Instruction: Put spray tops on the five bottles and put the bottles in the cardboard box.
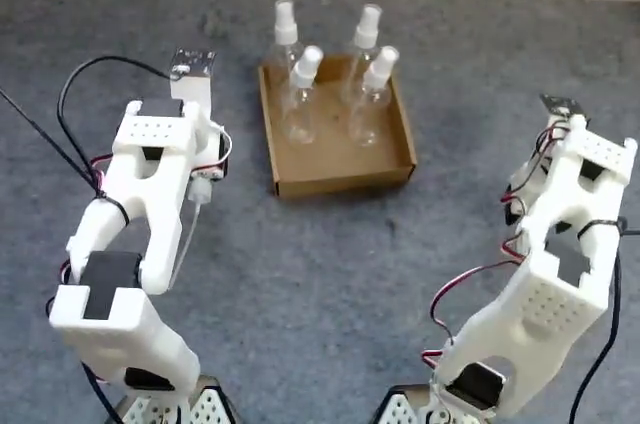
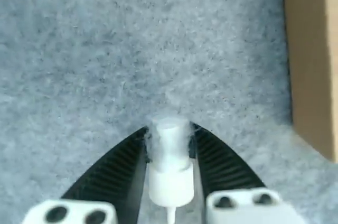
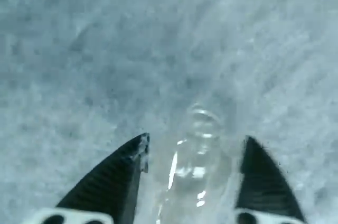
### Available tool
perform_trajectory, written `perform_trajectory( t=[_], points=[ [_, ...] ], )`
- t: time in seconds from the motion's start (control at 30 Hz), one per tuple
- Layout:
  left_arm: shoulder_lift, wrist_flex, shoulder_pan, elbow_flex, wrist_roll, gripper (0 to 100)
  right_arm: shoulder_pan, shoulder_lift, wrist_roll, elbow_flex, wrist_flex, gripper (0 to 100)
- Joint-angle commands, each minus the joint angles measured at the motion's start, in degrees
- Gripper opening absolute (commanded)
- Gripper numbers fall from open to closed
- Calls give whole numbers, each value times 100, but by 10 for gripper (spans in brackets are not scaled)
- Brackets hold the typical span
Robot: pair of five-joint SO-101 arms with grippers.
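My left gripper (image 2: 169, 131) is shut on a white spray top (image 2: 169, 160), just above the grey carpet. In the high view this spray top (image 1: 199, 192) hangs under the left gripper (image 1: 203, 176) with its thin tube (image 1: 182, 254) trailing toward the arm's base, left of the cardboard box (image 1: 340, 176). Several clear bottles with spray tops (image 1: 300, 94) stand in or at the back of the box. My right gripper (image 3: 195, 140) is open, with a clear bottle without a top (image 3: 194, 168) between its fingers and a gap on each side.
The cardboard box's brown side (image 2: 311, 65) lies close to the left gripper. The right arm (image 1: 570, 214) stands over the carpet right of the box. Grey carpet (image 1: 330, 274) lies bare between the two arms.
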Motion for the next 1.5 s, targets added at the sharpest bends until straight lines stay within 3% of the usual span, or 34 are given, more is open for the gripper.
perform_trajectory(
  t=[0.0,0.13,0.33,0.53,0.7,0.77,1.0,1.23,1.4,1.47],
  points=[
    [-57,-167,84,-22,26,4,22,-84,-62,-400,101,85],
    [-101,-149,84,-40,26,4,-66,-303,-18,-400,110,9],
    [-330,-141,75,-189,26,4,-523,-1253,413,-365,497,4],
    [-1499,35,31,-189,26,4,-1103,-2193,396,-277,743,4],
    [-2651,281,-31,-110,-114,4,-1499,-3187,422,752,119,4],
    [-2870,396,-31,127,-281,4,-1411,-3415,624,1385,-127,4],
    [-2993,237,-198,1226,-387,4,154,-3029,1275,2536,-1789,4],
    [-2993,-404,-101,2070,-378,3,110,-2343,1301,2536,-2308,26],
    [-2993,-677,-101,2352,-387,4,-40,-2290,1257,2571,-2299,173],
    [-2993,-686,-84,2413,-387,4,-31,-2308,914,2545,-2176,209]
  ],
)
